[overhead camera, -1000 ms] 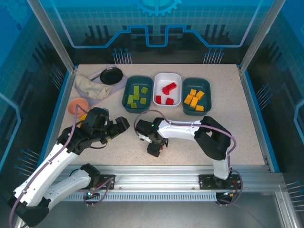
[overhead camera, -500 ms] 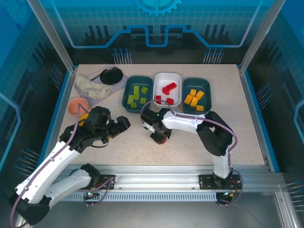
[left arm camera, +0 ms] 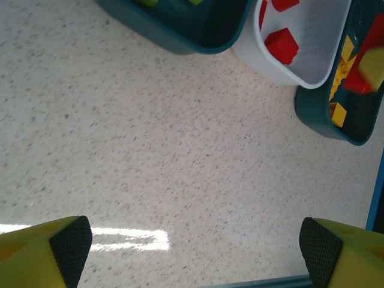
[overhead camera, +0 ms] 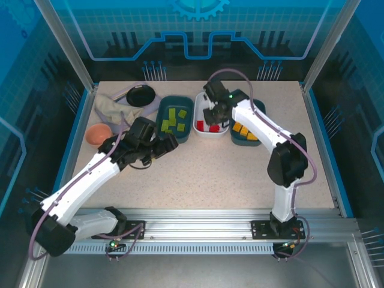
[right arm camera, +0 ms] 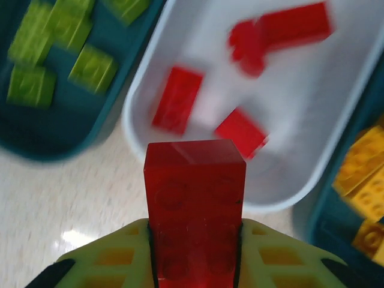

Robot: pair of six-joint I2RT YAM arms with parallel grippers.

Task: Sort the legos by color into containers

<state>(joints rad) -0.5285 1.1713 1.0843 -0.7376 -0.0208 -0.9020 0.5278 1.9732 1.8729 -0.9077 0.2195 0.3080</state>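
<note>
The right gripper (overhead camera: 215, 115) hangs over the white tub (overhead camera: 198, 108), the middle of three tubs standing in a row at the far side of the table (overhead camera: 240, 180). From the right wrist, this gripper (right arm camera: 195, 243) is closed on a red lego brick (right arm camera: 195, 198), which stands upright between the yellow-green fingers (right arm camera: 114, 255) with its studded face toward the camera. The held brick sits above the near rim of the white tub (right arm camera: 141, 129), clear of the tub's floor. Several loose red legos (right arm camera: 177, 99) lie inside that tub, blurred in this view. The dark teal tub to its left (overhead camera: 163, 129) holds the lime green legos (overhead camera: 173, 120), and the dark teal tub to its right (overhead camera: 240, 142), partly covered by the right arm, holds the orange-yellow legos (overhead camera: 240, 128). The left gripper (overhead camera: 167, 146) is near the front corner of the green tub, above bare table. From the left wrist its jaws are spread wide with nothing between them (left arm camera: 195, 252), the black pads (left arm camera: 71, 243) at either bottom corner over speckled tabletop. At the far left of the table lie a beige cloth (overhead camera: 113, 110), a round black dish (overhead camera: 140, 95) and a round orange bowl (overhead camera: 98, 133).
</note>
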